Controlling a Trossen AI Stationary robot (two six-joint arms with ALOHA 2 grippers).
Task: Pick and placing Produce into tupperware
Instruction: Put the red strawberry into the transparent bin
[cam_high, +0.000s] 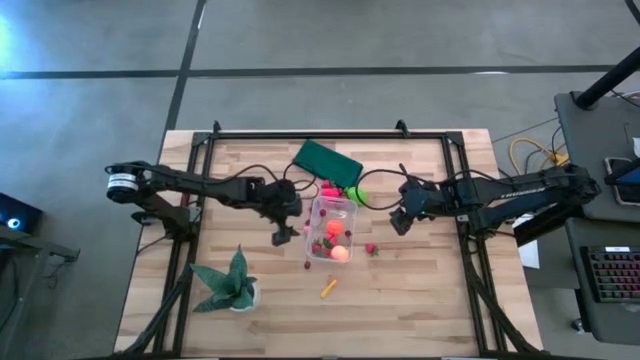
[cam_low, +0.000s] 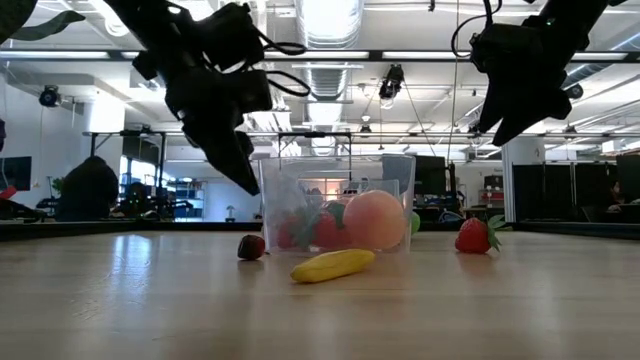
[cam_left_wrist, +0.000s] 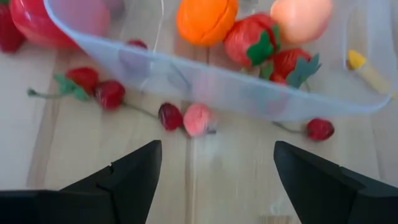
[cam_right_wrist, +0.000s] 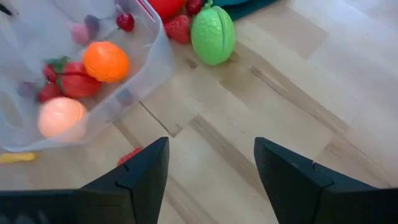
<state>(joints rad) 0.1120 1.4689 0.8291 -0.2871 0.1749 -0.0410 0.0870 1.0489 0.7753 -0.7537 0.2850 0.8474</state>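
The clear tupperware (cam_high: 332, 228) stands mid-table and holds an orange ball (cam_left_wrist: 205, 18), strawberries (cam_left_wrist: 252, 40) and a peach-coloured ball (cam_right_wrist: 59, 117). Loose produce lies on the wood around it: dark red cherries (cam_left_wrist: 171, 116), a pink piece (cam_left_wrist: 197, 119), a lime-green piece (cam_right_wrist: 212, 34), a strawberry (cam_high: 371, 249) and a yellow stick (cam_high: 328, 288). My left gripper (cam_high: 283, 232) hovers open just left of the box, slanting down over the cherries and the pink piece. My right gripper (cam_high: 400, 222) hangs open to the box's right, above bare wood.
A flat dark green rectangle (cam_high: 326, 160) lies behind the box. A spiky green potted plant (cam_high: 230, 283) stands near the front left. Black frame rails (cam_high: 200, 215) run along the table's left, right and far sides. Bare wood lies at the front right.
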